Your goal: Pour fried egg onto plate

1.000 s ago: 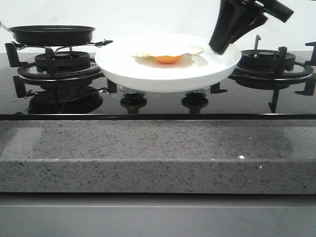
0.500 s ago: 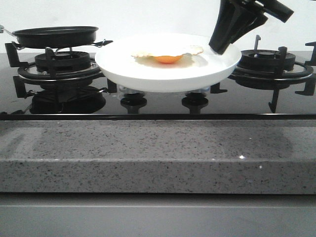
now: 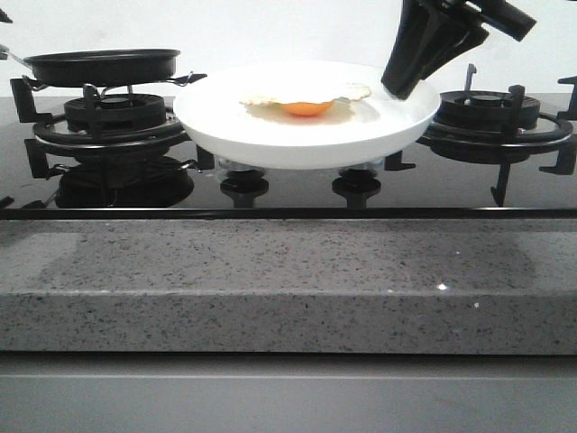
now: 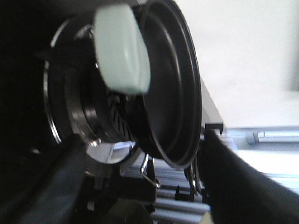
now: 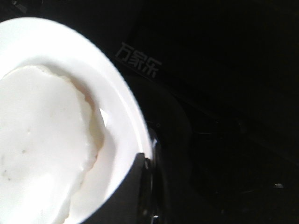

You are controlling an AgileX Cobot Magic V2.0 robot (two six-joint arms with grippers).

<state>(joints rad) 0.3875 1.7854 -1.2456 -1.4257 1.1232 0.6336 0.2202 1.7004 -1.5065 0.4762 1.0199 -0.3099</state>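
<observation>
Egg (image 3: 305, 101) on plate (image 3: 270, 135) (hob (image 5: 224, 93) reads 万家乐).

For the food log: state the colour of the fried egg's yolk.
Orange, on the fried egg lying in the plate; clearest in the front view.

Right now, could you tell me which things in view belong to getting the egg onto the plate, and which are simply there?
Part of the job:
- fried egg, lying on the plate
- plate, gripped at its rim by the right gripper
- frying pan, empty, above the left burner

Just there:
- left burner
- right burner
- stone counter edge
</observation>
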